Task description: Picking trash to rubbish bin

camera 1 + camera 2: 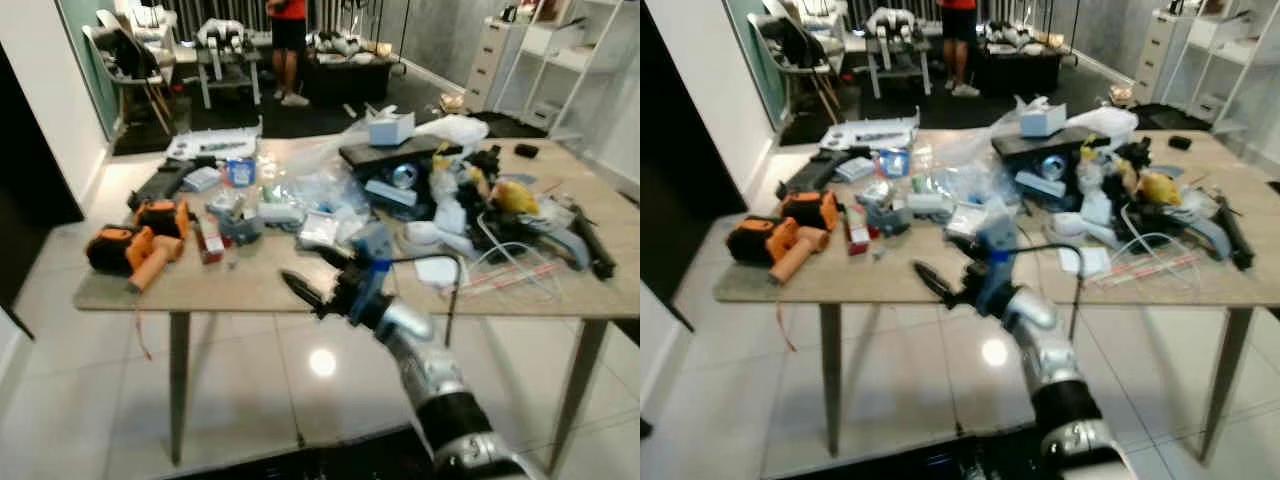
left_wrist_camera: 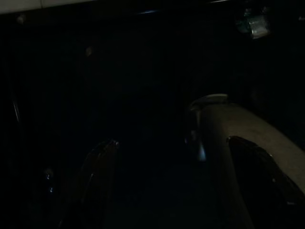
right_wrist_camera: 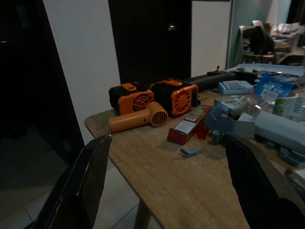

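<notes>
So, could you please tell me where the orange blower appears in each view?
Left eye: blower at table's left end.
Right eye: blower at left end too.
Left wrist: too dark to tell.
Right wrist: blower near table corner.
Shared landmark: red box beside it.

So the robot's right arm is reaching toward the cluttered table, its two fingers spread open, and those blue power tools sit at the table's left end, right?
Nearly. The power tools at the left end of the table are orange, not blue; the right wrist view shows them plainly. The rest holds: the right gripper reaches toward the table with its fingers spread open.
</notes>
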